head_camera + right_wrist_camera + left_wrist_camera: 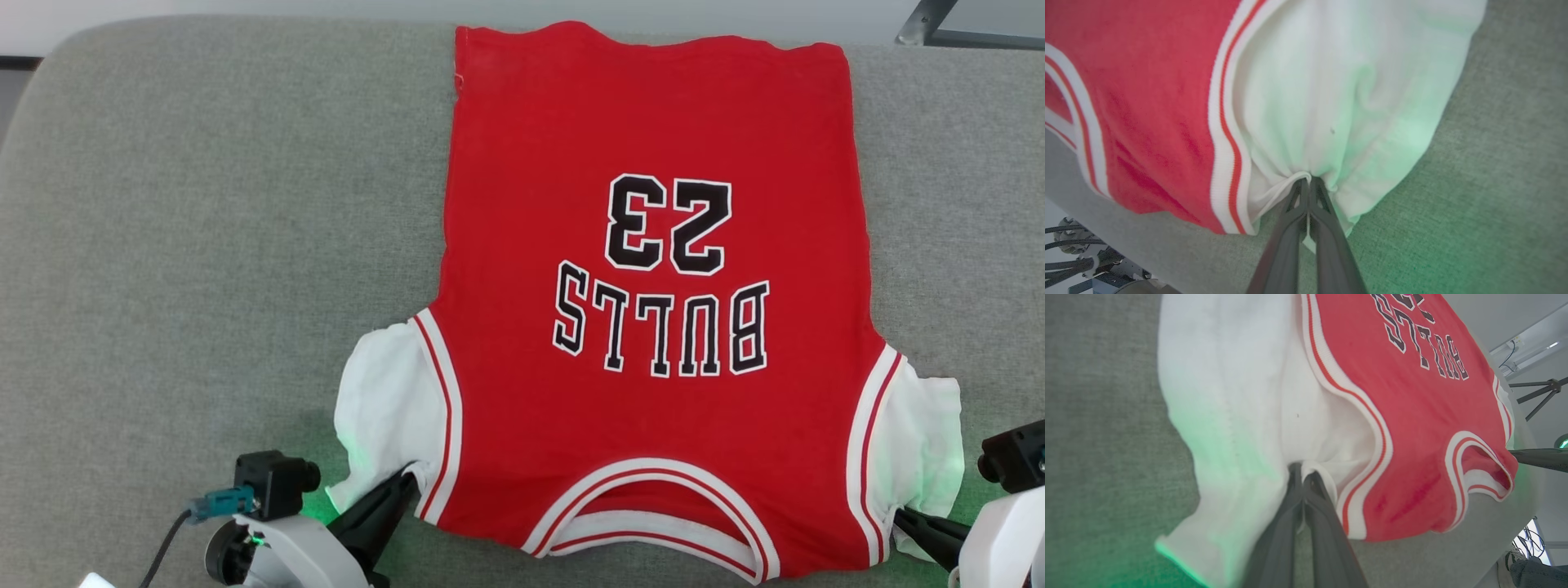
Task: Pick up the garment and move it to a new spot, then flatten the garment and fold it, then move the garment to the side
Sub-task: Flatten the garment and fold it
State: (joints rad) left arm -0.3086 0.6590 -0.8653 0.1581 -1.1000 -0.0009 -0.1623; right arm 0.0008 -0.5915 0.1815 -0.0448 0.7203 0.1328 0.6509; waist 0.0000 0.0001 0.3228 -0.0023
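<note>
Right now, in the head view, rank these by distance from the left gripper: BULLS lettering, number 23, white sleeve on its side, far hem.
From the left gripper:
1. white sleeve: robot's left, pinched in the gripper.
2. BULLS lettering: mid-shirt, rightward.
3. number 23: just beyond the lettering.
4. far hem: top edge.

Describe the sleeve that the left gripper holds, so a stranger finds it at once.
A red garment lies flat on the grey fabric surface, collar toward the robot. The sleeve is the white one at the head view's lower left, pinched by the left gripper; the other sleeve lies at the lower right.
</note>
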